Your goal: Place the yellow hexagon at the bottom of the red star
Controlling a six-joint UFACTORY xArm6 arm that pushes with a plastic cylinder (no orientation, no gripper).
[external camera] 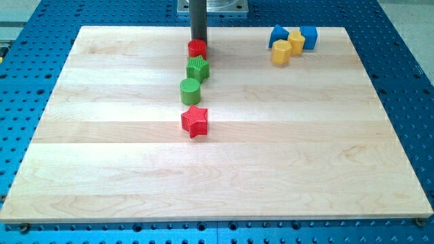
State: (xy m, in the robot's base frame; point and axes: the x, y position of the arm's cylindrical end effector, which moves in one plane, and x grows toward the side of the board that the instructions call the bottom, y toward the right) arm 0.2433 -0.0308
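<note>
A pale wooden tabletop [122,190] fills the view, resting on a blue perforated base. Down its middle runs a loose column of four blocks: a red cylinder [197,48] nearest the view's top, then a green star [198,68], a green cylinder [190,90], and lowest the red star [194,121]. A dark rod comes down from the view's top, and my tip [199,41] sits just behind the red cylinder, seemingly touching it. This end effector is a plain rod with nothing to spread or pinch. At the view's upper right, well apart from the tip, four blocks cluster: two yellow, two blue. The yellow hexagon [296,42] touches its neighbours; the other yellow block [281,52] has an unclear shape. The task looks unstarted. Next, the tip likely must travel right, get behind the hexagon, and steer it to the bare wood below the red star.
</note>
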